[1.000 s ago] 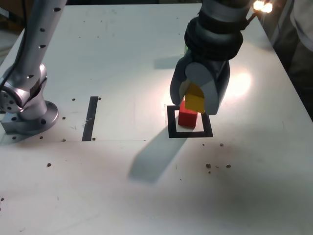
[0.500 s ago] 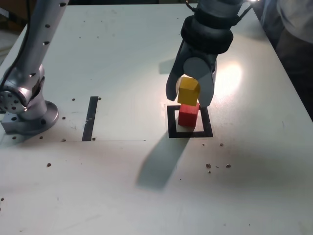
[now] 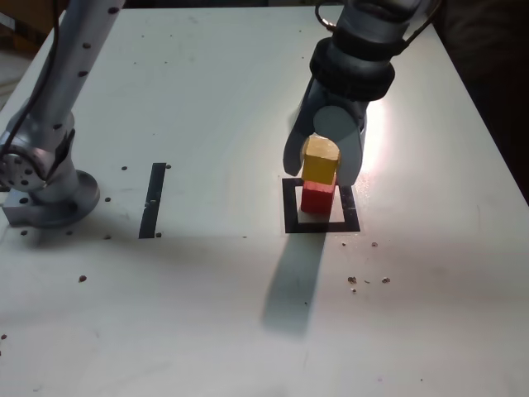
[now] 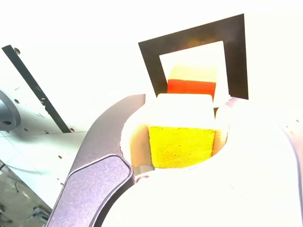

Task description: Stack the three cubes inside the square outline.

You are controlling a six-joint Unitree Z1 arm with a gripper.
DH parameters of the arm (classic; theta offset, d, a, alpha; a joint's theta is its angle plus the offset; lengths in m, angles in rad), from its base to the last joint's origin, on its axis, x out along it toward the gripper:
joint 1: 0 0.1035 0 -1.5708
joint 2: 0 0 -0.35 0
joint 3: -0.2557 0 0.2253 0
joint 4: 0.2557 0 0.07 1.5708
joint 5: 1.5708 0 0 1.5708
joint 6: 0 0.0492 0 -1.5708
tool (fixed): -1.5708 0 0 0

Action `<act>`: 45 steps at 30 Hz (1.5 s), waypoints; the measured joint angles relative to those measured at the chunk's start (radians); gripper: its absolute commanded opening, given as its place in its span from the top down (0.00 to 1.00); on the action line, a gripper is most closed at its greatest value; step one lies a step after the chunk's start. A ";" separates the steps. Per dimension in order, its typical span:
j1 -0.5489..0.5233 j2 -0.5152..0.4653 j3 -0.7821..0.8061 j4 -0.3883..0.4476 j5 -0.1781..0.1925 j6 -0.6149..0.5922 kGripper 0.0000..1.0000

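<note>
While the gripper (image 3: pixel 321 161) hangs over the outline (image 3: pixel 288 217), here's the picture:
Jaws: pinching the yellow cube (image 3: pixel 320 161).
Red cube (image 3: pixel 316 198): inside the outline, right of the strip (image 3: pixel 153 199), directly under yellow.
Risk: yellow looks slightly turned against red; released off-square, it could slide off or nudge red.
Hidden: green cube nowhere in view; whether yellow touches red, can't tell; wrist view badly washed out.

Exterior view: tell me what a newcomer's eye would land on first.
The grey claw near the middle of the white table, shut on a yellow cube. That cube sits directly over a red cube, which stands inside the black square outline. A bright glare lies on the table at the claw's right in the exterior view, and a black strip lies further left.
</note>
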 measured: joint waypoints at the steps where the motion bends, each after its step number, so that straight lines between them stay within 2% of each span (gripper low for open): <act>1: 0.003 0.002 0.002 -0.002 0.000 0.001 0.70; 3: 0.006 0.008 0.004 -0.004 0.000 0.004 0.70; 5: 0.008 0.012 0.005 -0.007 0.001 0.006 0.63; 10: 0.014 0.016 0.016 -0.030 0.001 0.021 0.15; 11: 0.014 0.017 0.018 -0.035 0.001 0.024 0.07; 13: 0.014 0.017 0.023 -0.042 0.000 0.028 0.01; 23: 0.016 0.010 0.035 -0.045 0.007 0.028 0.00; 28: 0.041 -0.040 0.063 -0.039 0.032 0.021 0.01; 35: 0.166 -0.098 0.095 -0.034 0.061 0.054 0.00; 45: 0.347 -0.102 0.096 -0.034 0.103 0.144 0.01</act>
